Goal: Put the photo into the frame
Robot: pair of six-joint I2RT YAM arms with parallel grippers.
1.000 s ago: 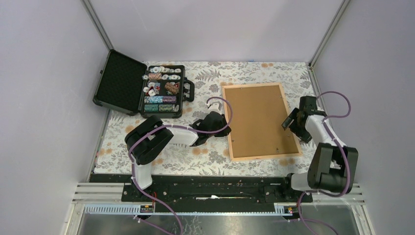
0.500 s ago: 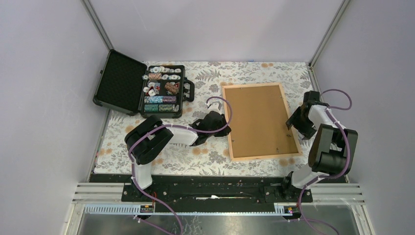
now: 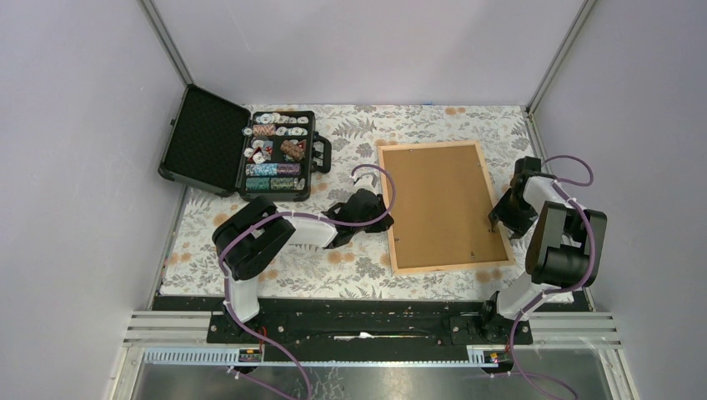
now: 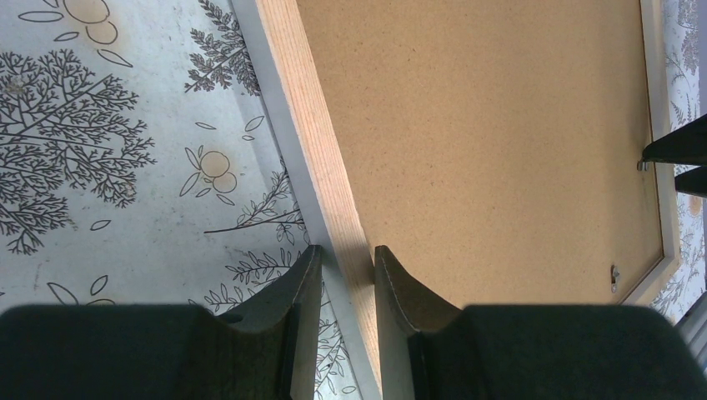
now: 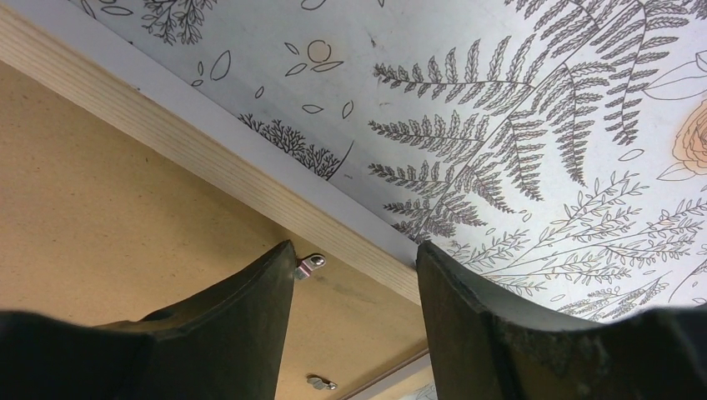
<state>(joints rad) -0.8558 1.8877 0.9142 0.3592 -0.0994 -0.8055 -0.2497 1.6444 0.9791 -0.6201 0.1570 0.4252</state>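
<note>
Frame (image 3: 429,146) back up, front hidden, left tool (image 4: 347,252) nipping one rail, right tool (image 5: 354,247) spread astride another

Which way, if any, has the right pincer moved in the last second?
Yes, slightly. In the top view the right pincer has sunk lower over the frame's right rail.

open blk chip case (image 3: 203,140), floral tablecloth (image 3: 350,268)
</note>
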